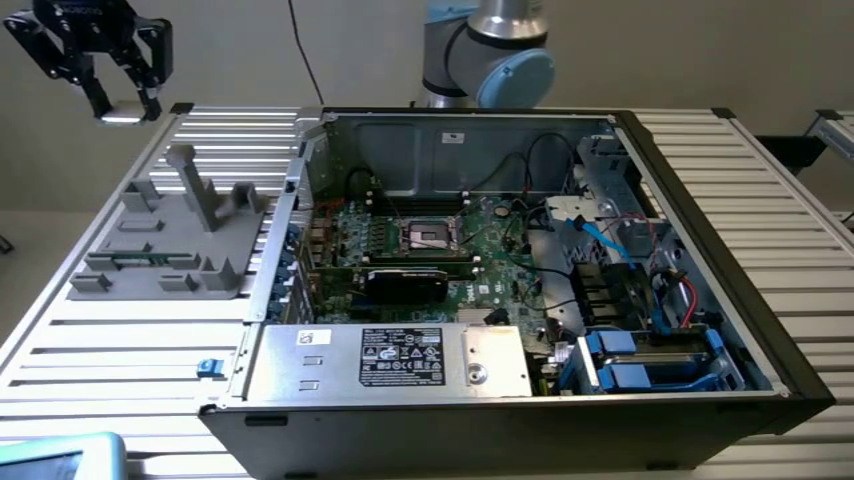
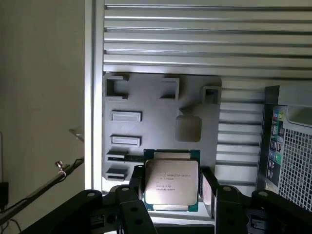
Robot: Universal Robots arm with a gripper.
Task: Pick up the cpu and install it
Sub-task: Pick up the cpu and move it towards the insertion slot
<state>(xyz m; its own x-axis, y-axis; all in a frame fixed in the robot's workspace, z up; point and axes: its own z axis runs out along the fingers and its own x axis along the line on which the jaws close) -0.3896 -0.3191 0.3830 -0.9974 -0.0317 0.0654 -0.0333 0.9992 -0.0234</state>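
Claw [image 2: 172,187] hanging up at 10 o'clock from the open case [image 1: 467,130], gripping the cpu [image 2: 170,178]

The claw is pinching the cpu by two opposite edges, closed partway around it. I'm guessing it's light, stiff, slick and fragile underneath, so edges only. Past it the grey tray [image 1: 160,245] is sitting on the bench [image 1: 134,340], pockets looking mostly bare. Farther off, the case is housing the motherboard [image 1: 494,270] and socket [image 1: 430,235].
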